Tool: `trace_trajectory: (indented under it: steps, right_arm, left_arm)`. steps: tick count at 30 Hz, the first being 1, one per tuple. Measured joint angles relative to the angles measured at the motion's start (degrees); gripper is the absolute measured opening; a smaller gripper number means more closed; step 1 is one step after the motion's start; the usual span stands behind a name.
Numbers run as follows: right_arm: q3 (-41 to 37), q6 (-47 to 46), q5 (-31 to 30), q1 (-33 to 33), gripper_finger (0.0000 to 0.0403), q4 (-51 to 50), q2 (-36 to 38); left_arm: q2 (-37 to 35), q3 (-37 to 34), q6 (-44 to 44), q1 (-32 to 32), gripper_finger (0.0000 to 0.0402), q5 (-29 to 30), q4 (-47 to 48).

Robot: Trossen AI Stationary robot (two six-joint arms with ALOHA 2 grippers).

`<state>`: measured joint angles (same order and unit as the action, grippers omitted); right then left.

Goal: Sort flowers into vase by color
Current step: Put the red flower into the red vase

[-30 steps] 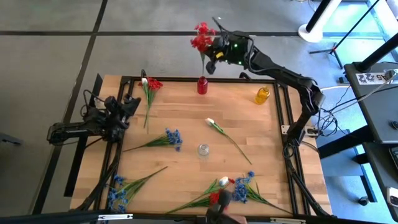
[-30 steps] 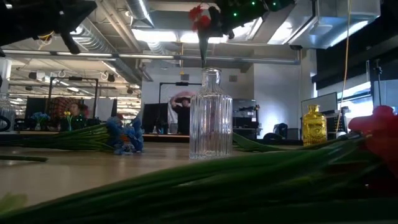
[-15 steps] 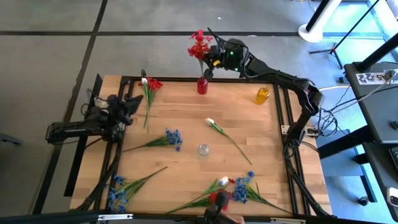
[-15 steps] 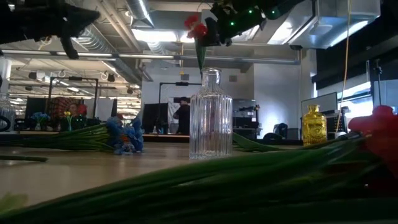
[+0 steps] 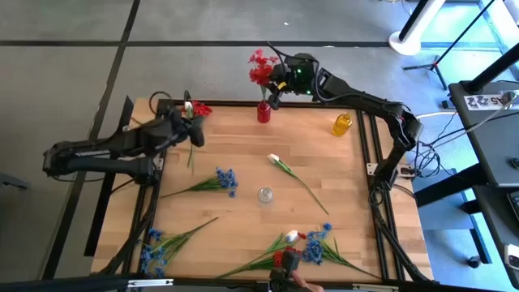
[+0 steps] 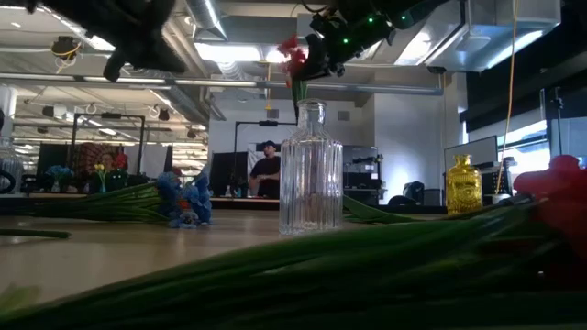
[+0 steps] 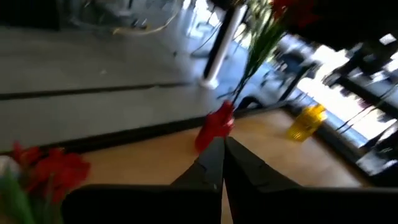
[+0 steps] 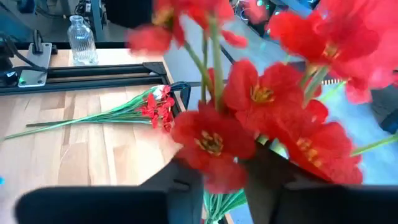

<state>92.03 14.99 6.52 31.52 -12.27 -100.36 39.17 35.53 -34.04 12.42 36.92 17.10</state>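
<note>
My right gripper is above the table's far edge, opening around a red flower whose green stem runs down to the mouth of the small red vase. In the right wrist view its blooms fill the upper right of the picture. My left gripper is shut and hovers by a red and a white flower lying at the far left. The left wrist view shows its fingertips pointing toward the red vase. A white tulip and blue flowers lie flat on the table. My right gripper is opening around the red flower's stem just under the blooms, between its two fingers, coming level from the table's right. The flower stands nearly upright, blooms above the fingers. Its lower stem reaches the red vase's mouth.
A clear glass vase stands mid-table and a yellow vase at the far right. More blue flowers lie near-left, and a mixed bunch lies at the near edge. People show in the room behind.
My right gripper has come down and toward the near edge with the red flower, bringing the stem's lower end onto the red vase. My left arm has swung from the table's left edge rightward, reaching over the red and white flowers at the far left.
</note>
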Motion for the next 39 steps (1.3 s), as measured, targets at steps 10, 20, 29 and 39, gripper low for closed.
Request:
trace_trajectory:
  steps: [10, 20, 29, 39]
  right_arm:
    - [3.36, -7.25, -2.43, -0.02, 0.0194, -11.46, 0.58]
    - [16.07, -10.28, -0.98, -3.73, 0.0263, -46.79, 1.14]
    - [2.48, -19.27, -2.86, -18.24, 0.0252, -56.05, 1.36]
    - [-20.18, -34.20, -4.88, -21.26, 0.0237, -29.73, 1.36]
  left_arm:
    - [7.75, 13.62, -0.38, 7.25, 0.0107, -5.24, 13.19]
    - [8.40, 15.32, -0.35, 4.89, 0.0120, -10.55, 11.29]
    - [12.92, 15.32, -4.49, -9.50, 0.0089, -5.78, 8.32]
    - [15.89, 15.32, -11.15, -20.09, 0.0074, -4.08, 8.62]
